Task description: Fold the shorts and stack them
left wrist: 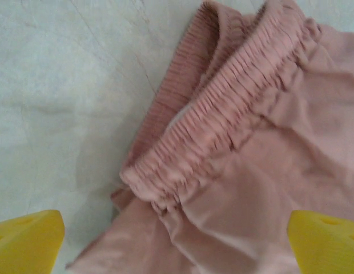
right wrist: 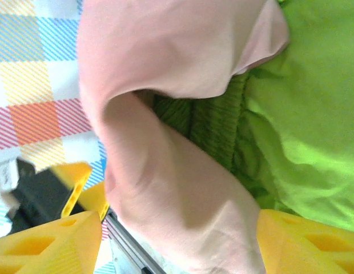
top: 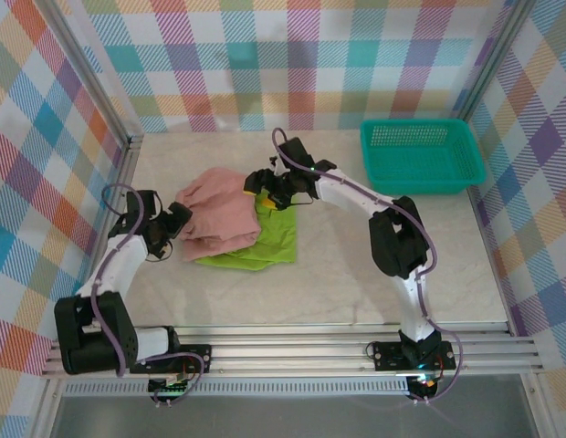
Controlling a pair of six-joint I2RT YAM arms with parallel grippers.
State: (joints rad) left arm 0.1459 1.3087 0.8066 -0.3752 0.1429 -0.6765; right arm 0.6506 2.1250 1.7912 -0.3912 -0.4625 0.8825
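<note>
The salmon pink shorts lie loosely folded on top of the lime green shorts, which stick out at the front right. My left gripper is open at the pink pair's left edge. In the left wrist view its yellow fingers stand wide apart over the gathered pink waistband. My right gripper is at the pink pair's right end. Its fingers stand apart, open, with a fold of pink fabric lying between them above the green waistband.
A teal mesh basket stands at the back right of the white table. Checked walls close in the left, back and right sides. An aluminium rail runs along the near edge.
</note>
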